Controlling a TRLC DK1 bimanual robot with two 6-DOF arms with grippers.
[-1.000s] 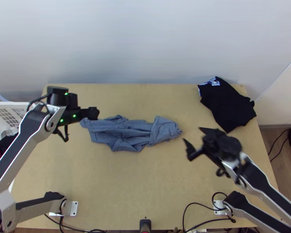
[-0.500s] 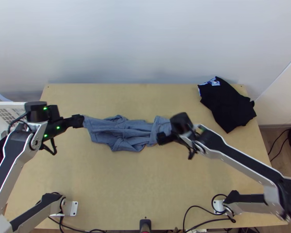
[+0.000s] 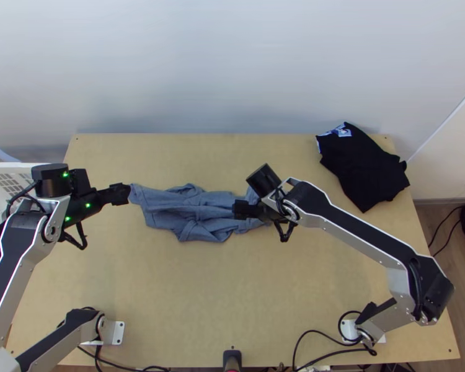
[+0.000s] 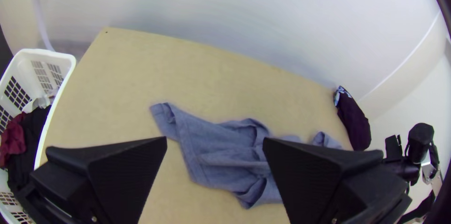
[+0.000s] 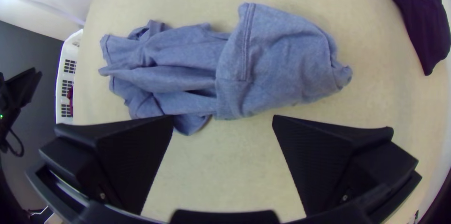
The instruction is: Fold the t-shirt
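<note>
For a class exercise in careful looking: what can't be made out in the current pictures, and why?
- Blue shirt: top view, part behind the right gripper.
- Its underside: right wrist view, beneath its own folds.
- White basket: top view, cut by the edge.
- Dark garment: right wrist view, likewise cut.

A folded black cloth garment with a blue-and-white patterned patch (image 3: 363,162) lies at the far right corner of the light wooden bench (image 3: 232,291). Beside the bench's left edge stands a white plastic basket with gridded walls (image 4: 70,71), holding dark red cloth (image 4: 14,142) and black cloth (image 4: 32,135).
</note>
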